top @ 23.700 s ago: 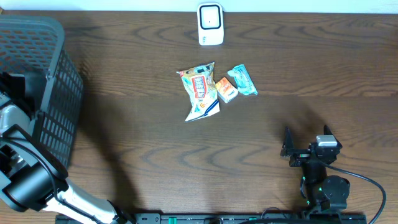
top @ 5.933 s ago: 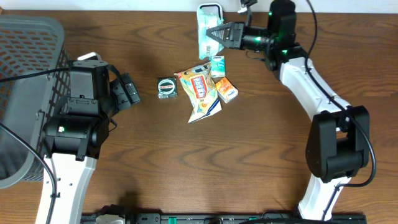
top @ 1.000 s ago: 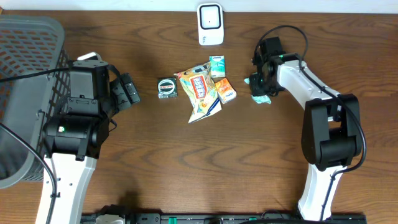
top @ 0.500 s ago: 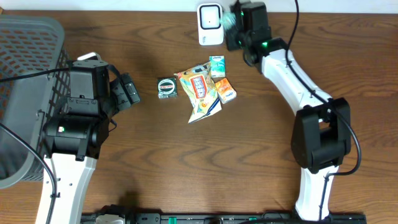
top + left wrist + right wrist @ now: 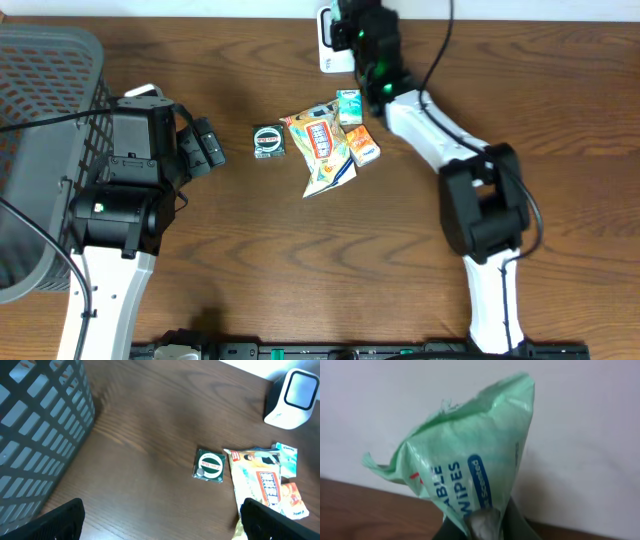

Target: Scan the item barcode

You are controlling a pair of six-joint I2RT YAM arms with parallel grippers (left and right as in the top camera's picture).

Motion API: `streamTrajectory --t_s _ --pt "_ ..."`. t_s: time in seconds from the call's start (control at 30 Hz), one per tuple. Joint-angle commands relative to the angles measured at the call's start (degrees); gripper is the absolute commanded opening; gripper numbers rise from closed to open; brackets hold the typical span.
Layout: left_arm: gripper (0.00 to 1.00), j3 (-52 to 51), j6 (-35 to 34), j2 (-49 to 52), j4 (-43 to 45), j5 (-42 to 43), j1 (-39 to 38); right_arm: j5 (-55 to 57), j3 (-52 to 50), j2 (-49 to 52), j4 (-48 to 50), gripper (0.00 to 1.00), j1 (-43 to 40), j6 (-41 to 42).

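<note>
Green crinkly plastic fills the right wrist view: a soft packet of wipes [image 5: 470, 460], pinched at its lower edge by the right claw [image 5: 485, 522], whose jaws are clamped tight on it. The packet rises from the claw, its top corner creased and its blue label partly readable; no barcode shows.

From overhead, the claw holds it in the air at the far edge of the table [image 5: 250, 260], right at the white scanner [image 5: 327, 55].

The packet looks light, limp and slippery, likely to flop and wrinkle. A pinch on the sealed end seam, clear of the barcode, seems safest.

The left claw [image 5: 160, 510] hangs wide apart, holding nothing, between the dark basket [image 5: 50, 100] and the snack pile [image 5: 322, 150].
</note>
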Motion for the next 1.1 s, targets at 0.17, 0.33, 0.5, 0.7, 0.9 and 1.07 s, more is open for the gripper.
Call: streamTrajectory --t_s 0.17,0.33,0.5,0.7,0.9,1.07 --pt "0.98 0.1 0.8 -0.3 0.0 -0.3 0.2 4.5 0.5 6.3 6.6 0.04 0.5 0.0" --pt "0.98 0.1 0.8 -0.3 0.0 -0.3 0.2 4.5 0.5 6.3 7.5 0.04 0.4 0.0" --pt "0.98 0.1 0.8 -0.3 0.0 -0.3 0.2 1.9 0.5 7.0 6.3 0.05 0.4 0.0" --pt "0.98 0.1 0.8 -0.3 0.0 -0.3 0.2 1.8 0.5 7.6 6.4 0.05 0.3 0.0" --pt "0.98 0.1 0.8 -0.3 0.0 -0.3 0.2 -0.8 8.0 7.6 1.9 0.05 0.0 0.9" --pt "0.98 0.1 0.8 -0.3 0.0 -0.3 0.2 -2.5 15.8 7.8 -8.0 0.04 -0.2 -0.5"
